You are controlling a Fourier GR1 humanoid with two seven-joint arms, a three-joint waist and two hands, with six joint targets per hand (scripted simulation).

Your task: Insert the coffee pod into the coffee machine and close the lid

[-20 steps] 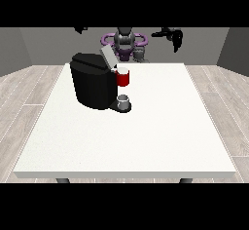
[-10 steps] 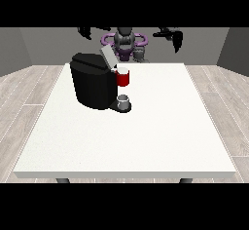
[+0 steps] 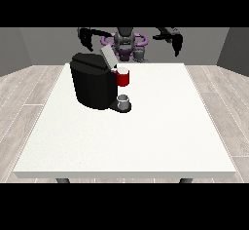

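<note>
A black coffee machine [image 3: 92,85] stands on the white table [image 3: 160,126], left of the middle. Its grey lid [image 3: 108,57] is tilted up and open. Its red front part [image 3: 123,79] has a pale top, above a small grey cup [image 3: 124,101] on the drip tray. A small grey part of the robot's body shows behind the table's far edge. The hand at the view's left [image 3: 87,37] hangs in the air above and behind the machine, fingers relaxed and pointing down. The hand at the view's right [image 3: 175,40] hovers over the far right edge, also relaxed and holding nothing.
The robot's torso [image 3: 124,41] is behind the far edge of the table. A wood-pattern floor surrounds the table.
Both raised hands have sunk slightly and their fingers now point more downward. The machine, lid and cup have not moved.
</note>
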